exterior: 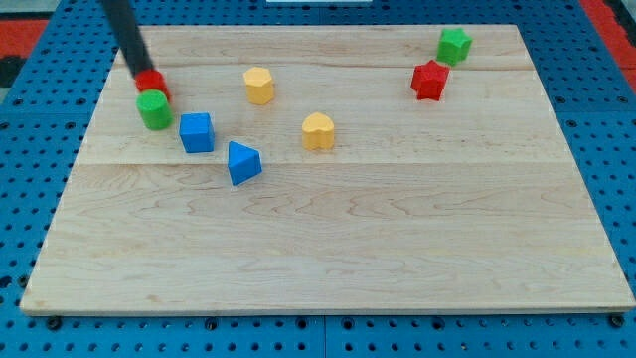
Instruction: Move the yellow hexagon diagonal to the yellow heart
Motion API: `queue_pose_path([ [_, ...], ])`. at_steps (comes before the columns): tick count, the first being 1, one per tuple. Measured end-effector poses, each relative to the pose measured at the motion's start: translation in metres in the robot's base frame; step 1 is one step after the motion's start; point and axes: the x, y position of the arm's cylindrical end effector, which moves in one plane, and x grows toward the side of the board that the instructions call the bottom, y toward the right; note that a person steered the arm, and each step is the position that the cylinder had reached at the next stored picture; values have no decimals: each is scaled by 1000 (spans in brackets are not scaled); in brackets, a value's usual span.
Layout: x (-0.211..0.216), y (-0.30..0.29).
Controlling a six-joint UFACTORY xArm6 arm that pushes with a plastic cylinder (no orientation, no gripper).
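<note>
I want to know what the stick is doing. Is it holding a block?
No, nothing is held. My tip has no grabber; it only pushes. It sits at the red block, just above the green block.

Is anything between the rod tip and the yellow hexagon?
Nothing visible. My tip sits at the view's upper left, right by the red block and green block. Bare board lies between it and the yellow hexagon.

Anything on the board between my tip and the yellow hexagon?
No. In the camera view, bare wood separates my tip from the yellow hexagon.
</note>
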Motion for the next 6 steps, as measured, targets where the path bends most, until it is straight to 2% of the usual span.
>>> queue_pose_path([
  [1,5,48],
  [2,21,125],
  [3,24,157],
  [4,-11,218],
  [6,-21,278],
])
